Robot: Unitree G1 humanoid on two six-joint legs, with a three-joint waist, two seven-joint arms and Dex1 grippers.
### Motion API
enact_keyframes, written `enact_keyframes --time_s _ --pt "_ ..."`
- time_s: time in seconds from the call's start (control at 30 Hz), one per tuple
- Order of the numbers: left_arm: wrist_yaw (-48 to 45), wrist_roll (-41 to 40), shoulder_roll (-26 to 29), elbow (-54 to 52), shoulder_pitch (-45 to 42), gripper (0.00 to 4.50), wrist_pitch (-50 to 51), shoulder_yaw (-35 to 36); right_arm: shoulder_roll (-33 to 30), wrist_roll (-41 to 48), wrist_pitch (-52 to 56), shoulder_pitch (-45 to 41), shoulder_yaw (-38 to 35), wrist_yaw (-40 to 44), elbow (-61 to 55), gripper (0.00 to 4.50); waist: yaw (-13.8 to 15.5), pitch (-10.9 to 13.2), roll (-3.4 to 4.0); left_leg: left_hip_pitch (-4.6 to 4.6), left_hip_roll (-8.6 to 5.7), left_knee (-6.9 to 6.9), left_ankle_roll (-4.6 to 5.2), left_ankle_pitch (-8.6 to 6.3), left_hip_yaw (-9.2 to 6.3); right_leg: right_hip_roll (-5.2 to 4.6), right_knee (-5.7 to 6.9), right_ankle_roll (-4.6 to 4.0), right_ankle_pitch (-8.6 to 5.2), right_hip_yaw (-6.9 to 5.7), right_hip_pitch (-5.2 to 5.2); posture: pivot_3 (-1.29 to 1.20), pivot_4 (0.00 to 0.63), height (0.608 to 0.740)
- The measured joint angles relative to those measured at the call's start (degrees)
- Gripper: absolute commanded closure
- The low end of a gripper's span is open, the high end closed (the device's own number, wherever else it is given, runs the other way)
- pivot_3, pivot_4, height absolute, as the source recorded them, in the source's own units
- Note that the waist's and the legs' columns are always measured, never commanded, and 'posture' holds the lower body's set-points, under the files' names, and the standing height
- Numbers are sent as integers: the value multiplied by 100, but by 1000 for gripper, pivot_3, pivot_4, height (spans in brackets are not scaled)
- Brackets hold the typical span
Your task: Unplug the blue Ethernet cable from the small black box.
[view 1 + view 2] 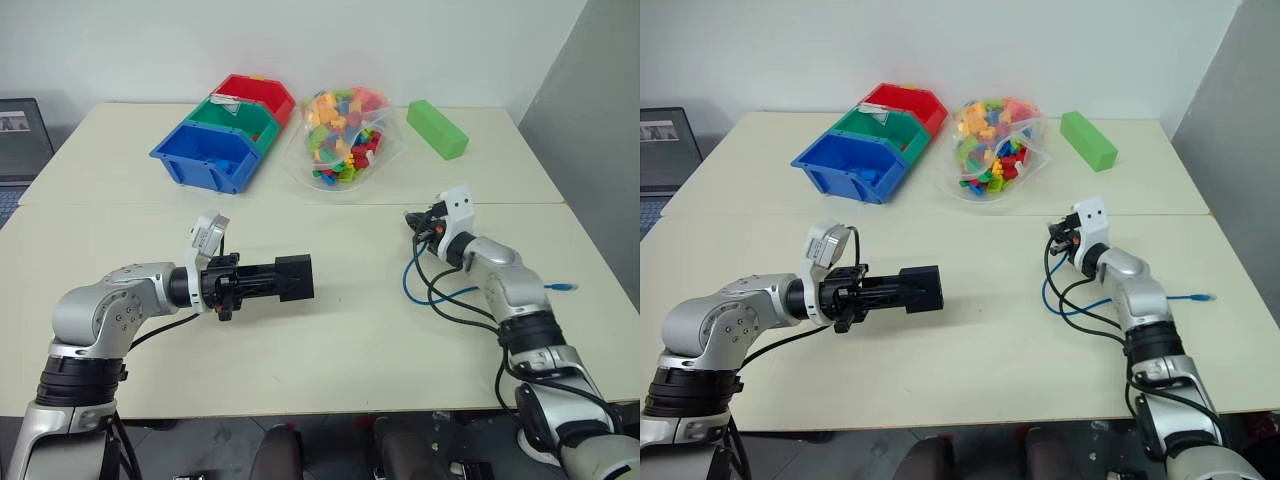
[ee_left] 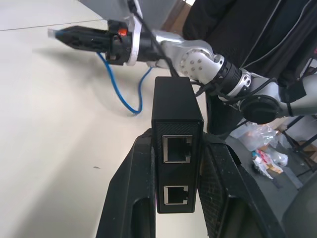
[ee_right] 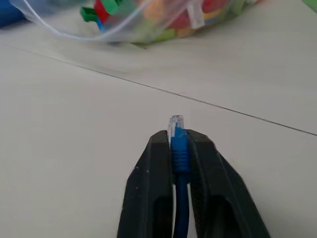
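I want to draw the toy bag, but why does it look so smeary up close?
In the right wrist view the bag of bricks is soft and out of focus, while the blue Ethernet cable plug is sharp; in the left eye view the bag shows crisply.

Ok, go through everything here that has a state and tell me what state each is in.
blue Ethernet cable: unplugged, plug pinched in right gripper.
small black box: both ports empty, clamped in left gripper.
bag of bricks: lying on table.
bins: upright, open-topped.
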Motion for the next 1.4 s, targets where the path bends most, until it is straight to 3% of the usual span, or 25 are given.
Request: enact_keyframes --time_s 0.17,0.3,0.53,0.63,0.8,1.0,1.03,1.4 --pt "363 141 -139 -16 75 3725 -213 39 28 -40 -44 -14 -81 80 -19 1838 -2 2 3 0 0 0 0 0 -2 -1 3 0 0 -2 -1 0 150 740" --pt "953 454 -487 141 14 3725 -637 156 -117 12 135 169 -101 403 -904 885 14 3 5 4 0 2 0 0 -7 -1 9 0 0 -4 2 0 150 740" --pt "2541 1973 -1201 1137 -170 3725 -2967 428 -697 724 1008 908 442 1905 -3525 885 59 5 9 6 2 3 0 0 -2 -3 5 0 1 0 3 0 150 740" --pt "3199 2605 -1366 1679 -165 3725 -4108 596 -791 884 1368 921 710 2185 -4225 885 63 4 8 7 1 3 0 0 -6 -3 6 0 1 -4 5 0 150 740" --pt "3943 3135 -1579 2531 -43 3725 -5148 801 -782 914 1812 853 954 2290 -4508 885 120 4 8 8 -4 7 0 0 -4 -7 6 5 3 -4 8 0 150 740" --pt "4342 3406 -1801 3277 78 3725 -5560 817 -747 896 1931 689 1162 2389 -4511 885 127 4 7 5 -3 7 0 0 -8 -7 6 4 3 -13 8 0 150 740" --pt "4361 3435 -1801 3365 77 3016 -5625 816 -744 894 1932 678 1181 2389 -4511 828 127 4 6 6 -3 7 0 0 -8 -7 6 4 3 -12 8 0 150 740" --pt "4446 3474 -1808 3466 206 616 -5739 826 -737 835 1960 676 1204 2379 -4505 828 119 3 6 8 -1 7 0 0 -7 -7 7 4 4 -11 9 0 150 740"
